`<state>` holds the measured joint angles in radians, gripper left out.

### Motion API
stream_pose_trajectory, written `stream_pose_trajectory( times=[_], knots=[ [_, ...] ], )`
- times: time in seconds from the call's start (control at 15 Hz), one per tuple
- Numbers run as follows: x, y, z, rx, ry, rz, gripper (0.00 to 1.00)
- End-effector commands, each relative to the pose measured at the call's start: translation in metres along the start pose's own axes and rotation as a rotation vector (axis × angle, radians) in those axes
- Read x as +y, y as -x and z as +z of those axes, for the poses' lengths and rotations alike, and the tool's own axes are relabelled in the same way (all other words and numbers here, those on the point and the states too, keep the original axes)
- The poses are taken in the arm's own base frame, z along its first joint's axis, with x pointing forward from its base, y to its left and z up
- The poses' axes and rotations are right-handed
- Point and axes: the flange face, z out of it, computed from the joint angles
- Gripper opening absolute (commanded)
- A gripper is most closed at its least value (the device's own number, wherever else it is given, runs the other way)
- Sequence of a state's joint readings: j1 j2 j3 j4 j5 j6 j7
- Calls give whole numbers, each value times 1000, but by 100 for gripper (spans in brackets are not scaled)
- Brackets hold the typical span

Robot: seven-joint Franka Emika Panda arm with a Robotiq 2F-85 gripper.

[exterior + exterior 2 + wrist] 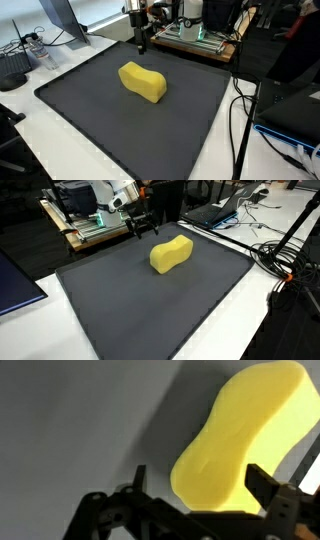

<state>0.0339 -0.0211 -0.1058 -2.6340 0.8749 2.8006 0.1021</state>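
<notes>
I counted one yellow sponge (143,82) on one dark mat (90,115), and one gripper (142,44) with two fingers (262,488). One white worktop (235,318) carried them. Behind the mat stood one wooden-framed machine (197,42). The black cables (285,260) lay too tangled for me to count.

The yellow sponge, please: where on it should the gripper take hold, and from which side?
Probably the narrowed waist of the yellow sponge, from straight above, jaws across its short width. It lies flat on the mat, and the open gripper hangs apart from it.
</notes>
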Motion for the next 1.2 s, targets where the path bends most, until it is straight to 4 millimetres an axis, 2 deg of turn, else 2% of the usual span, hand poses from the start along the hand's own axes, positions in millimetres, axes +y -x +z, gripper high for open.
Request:
stream_pose_trajectory(
  times=[0.0,0.27,0.47,0.73,0.93,1.13],
  knots=[
    [-1,-5,12,1,-9,1,100],
    [-10,3,28,33,37,-8,100],
    [-24,20,35,70,60,-29,100],
    [-32,40,46,102,122,-37,100],
    [-33,48,46,106,181,-19,100],
    [-51,51,36,146,204,-7,100]
  ],
)
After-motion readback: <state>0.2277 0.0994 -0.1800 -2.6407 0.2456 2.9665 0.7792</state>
